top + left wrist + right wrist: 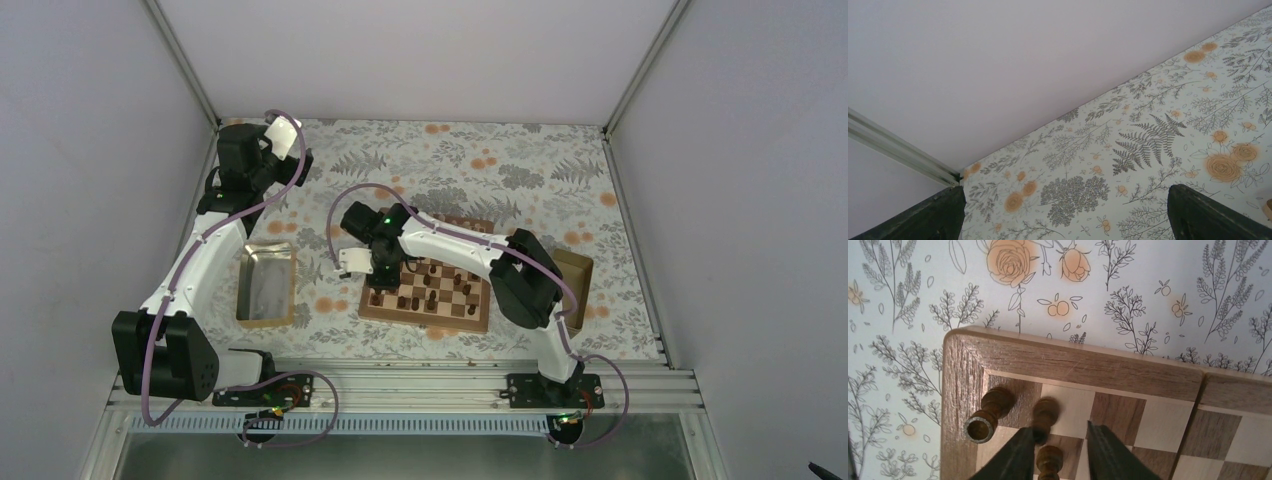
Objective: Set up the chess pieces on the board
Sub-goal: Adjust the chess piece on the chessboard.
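Note:
The chessboard (420, 318) lies mid-table with several dark chess pieces (430, 292) standing on it. I cannot make out any pale pieces. My right gripper (378, 270) hangs over the board's left corner. In the right wrist view its gripper (1060, 440) is open over the corner squares of the board (1073, 362). A dark rook (990, 410) stands on the corner square. A blurred dark piece (1044, 415) stands beside it against the left finger (1015, 457), and a dark pawn (1049, 460) stands between the fingers. My left gripper (285, 135) is open and empty at the far left corner (1065, 192).
A rectangular metal tray (267, 285) lies left of the board. Another tray (578, 272) lies to its right, partly behind the right arm. Walls enclose the floral tablecloth (1148, 140) on three sides, and an aluminium rail (400, 385) runs along the near edge.

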You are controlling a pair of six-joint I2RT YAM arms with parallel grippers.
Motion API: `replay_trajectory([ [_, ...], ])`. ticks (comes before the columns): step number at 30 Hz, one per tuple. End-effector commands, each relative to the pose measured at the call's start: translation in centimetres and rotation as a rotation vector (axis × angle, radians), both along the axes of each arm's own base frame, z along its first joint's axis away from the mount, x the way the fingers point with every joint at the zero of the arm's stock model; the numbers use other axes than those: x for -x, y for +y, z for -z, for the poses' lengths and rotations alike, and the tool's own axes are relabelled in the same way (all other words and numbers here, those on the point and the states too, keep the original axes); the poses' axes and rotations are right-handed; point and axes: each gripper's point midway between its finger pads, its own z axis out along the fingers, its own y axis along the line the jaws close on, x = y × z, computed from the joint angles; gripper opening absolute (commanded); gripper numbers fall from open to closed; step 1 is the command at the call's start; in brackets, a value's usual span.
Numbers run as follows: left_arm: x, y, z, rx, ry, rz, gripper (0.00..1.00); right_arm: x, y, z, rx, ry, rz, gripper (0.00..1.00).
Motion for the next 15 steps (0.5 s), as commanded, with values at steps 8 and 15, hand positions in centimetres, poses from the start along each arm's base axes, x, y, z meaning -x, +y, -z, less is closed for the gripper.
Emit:
replay_trajectory([
  [8, 0.2, 0.1, -0.8, -0.001, -0.03, 0.01, 1.0, -1.2, -0.3, -2.6, -0.041, -0.074, 0.031, 0.49],
  [15, 0.2, 0.0, -1.0, 0.001, -0.032, 0.014, 1.0, -0.8, -0.3, -2.8, -0.049, -0.053, 0.024, 0.39],
])
